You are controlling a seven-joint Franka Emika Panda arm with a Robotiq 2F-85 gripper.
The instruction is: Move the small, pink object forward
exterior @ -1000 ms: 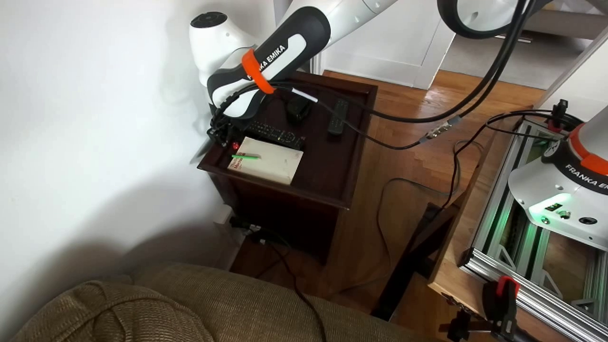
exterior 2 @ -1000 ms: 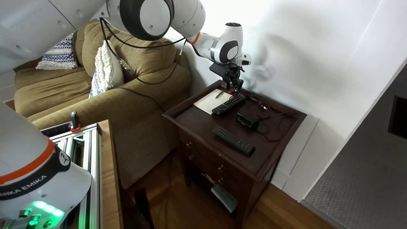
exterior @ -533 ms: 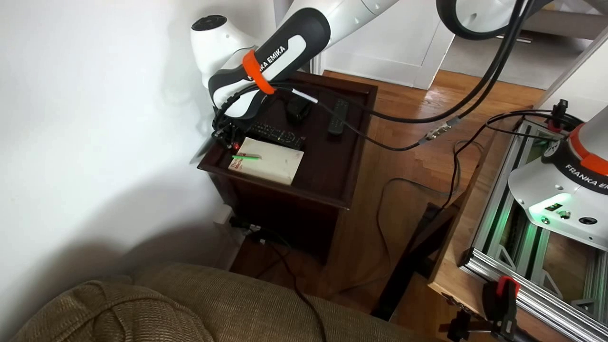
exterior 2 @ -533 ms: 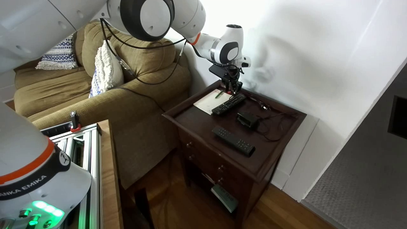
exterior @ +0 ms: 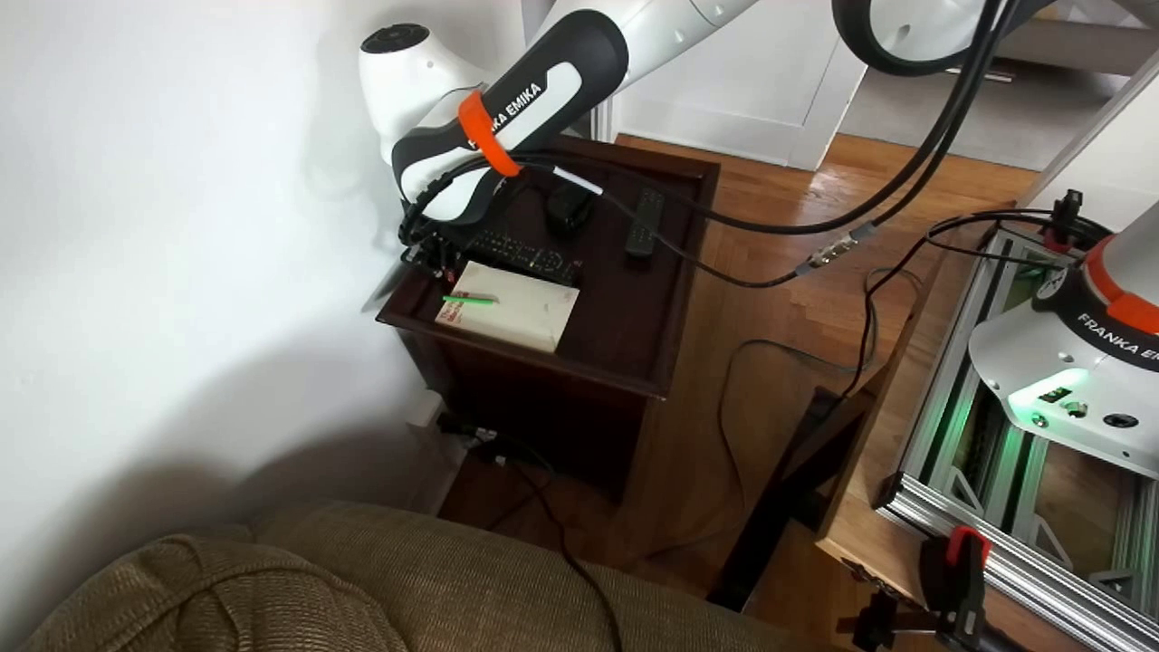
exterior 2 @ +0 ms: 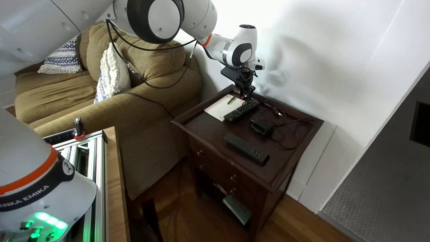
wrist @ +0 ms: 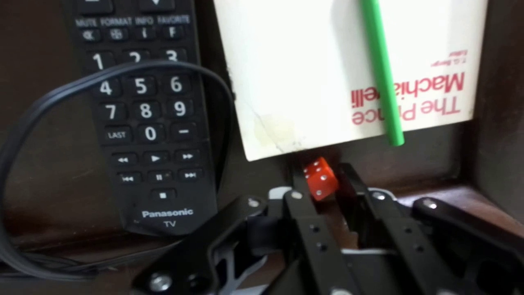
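Observation:
The small object is a translucent red die with pale dots (wrist: 322, 183), lying between my fingertips in the wrist view. My gripper (wrist: 323, 174) has its fingers close together, about a die's width apart. The left finger appears against the die. Whether the right finger touches it is too dark to tell. The die's top face sits turned relative to the fingers. In both exterior views, the gripper (exterior: 435, 263) (exterior 2: 248, 91) is low at the table's wall-side corner, and only a speck of the die (exterior: 450, 274) (exterior 2: 242, 97) shows beside the fingers.
A pale book (wrist: 294, 82) with a green pen (wrist: 385, 78) lies just beyond the die. A Panasonic remote (wrist: 151, 123) with a cable over it lies to the left. A black box (exterior 2: 262, 126) and another remote (exterior 2: 247, 149) are on the table. The wall is close behind the gripper.
The arm dips slightly, then rises a little again. The fingers have come in beside the red die and now cover more of it in an exterior view. Book, pen and remotes have not moved.

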